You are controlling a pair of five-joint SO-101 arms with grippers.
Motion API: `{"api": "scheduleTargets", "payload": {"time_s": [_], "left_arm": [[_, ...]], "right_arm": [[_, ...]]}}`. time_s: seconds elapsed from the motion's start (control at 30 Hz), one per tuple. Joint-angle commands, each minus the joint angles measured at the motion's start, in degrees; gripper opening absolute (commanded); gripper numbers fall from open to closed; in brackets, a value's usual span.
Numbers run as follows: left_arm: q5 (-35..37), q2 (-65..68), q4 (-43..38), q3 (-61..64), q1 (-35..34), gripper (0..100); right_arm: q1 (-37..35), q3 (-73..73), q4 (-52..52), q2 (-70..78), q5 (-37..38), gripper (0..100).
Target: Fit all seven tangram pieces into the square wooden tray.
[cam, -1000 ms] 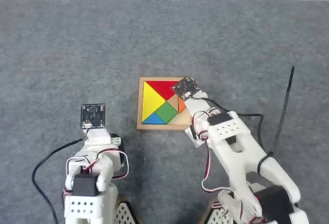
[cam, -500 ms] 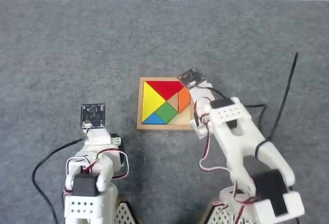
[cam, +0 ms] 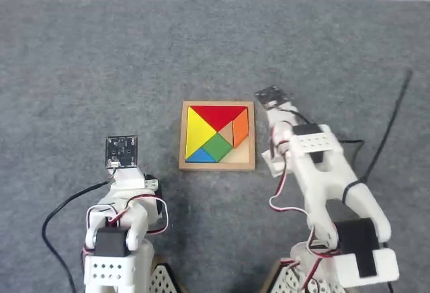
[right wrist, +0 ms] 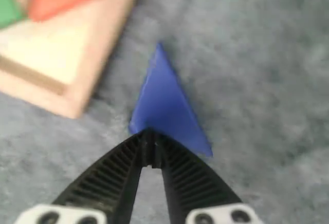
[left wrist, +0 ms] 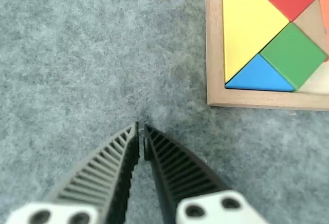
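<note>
The square wooden tray (cam: 183, 135) lies mid-table with red (cam: 216, 115), yellow (cam: 197, 132), green (cam: 217, 146), light blue (cam: 199, 155) and orange (cam: 240, 130) pieces and a small tan triangle (cam: 226, 132) fitted in. A pale triangular patch (cam: 238, 155) shows at its near right corner. A dark blue triangle (right wrist: 167, 106) lies flat on the carpet just outside the tray's rim (right wrist: 97, 64). My right gripper (right wrist: 149, 144) is shut, its tips over that triangle's near edge. My left gripper (left wrist: 141, 129) is shut and empty over the carpet, short of the tray's corner (left wrist: 213, 100).
Grey carpet covers the table all around the tray. The right arm (cam: 316, 165) stands right of the tray and trails a black cable (cam: 386, 125). The left arm (cam: 124, 192) stays at the near left.
My right arm has swung rightward, from above the orange piece in the tray to beside its right edge. The left arm has kept still.
</note>
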Motion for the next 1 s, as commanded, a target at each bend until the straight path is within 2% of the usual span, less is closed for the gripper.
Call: {"api": "scheduleTargets", "payload": {"time_s": [0.0,0.13,0.27,0.47,0.67,0.87,0.97], "left_arm": [[-0.62,-1.14,0.09,-0.75,-0.35,1],[-0.62,-1.14,0.09,-0.75,-0.35,1],[-0.62,-1.14,0.09,-0.75,-0.35,1],[-0.62,-1.14,0.09,-0.75,-0.35,1],[-0.62,-1.14,0.09,-0.75,-0.35,1],[-0.62,-1.14,0.09,-0.75,-0.35,1],[-0.62,-1.14,0.09,-0.75,-0.35,1]], "right_arm": [[4.09,-0.88,1.01,-3.91,-1.23,1.6],[6.11,-0.88,0.75,-4.97,-2.81,1.7],[5.23,-1.23,1.01,-5.14,-2.73,2.3],[1.80,-1.93,1.54,-9.10,-2.73,13.7],[0.40,-2.11,-0.04,-14.81,-2.37,14.7],[-0.22,-2.11,-0.57,-6.37,3.43,15.1],[-0.22,-3.69,-0.48,-0.84,4.84,20.3]]}}
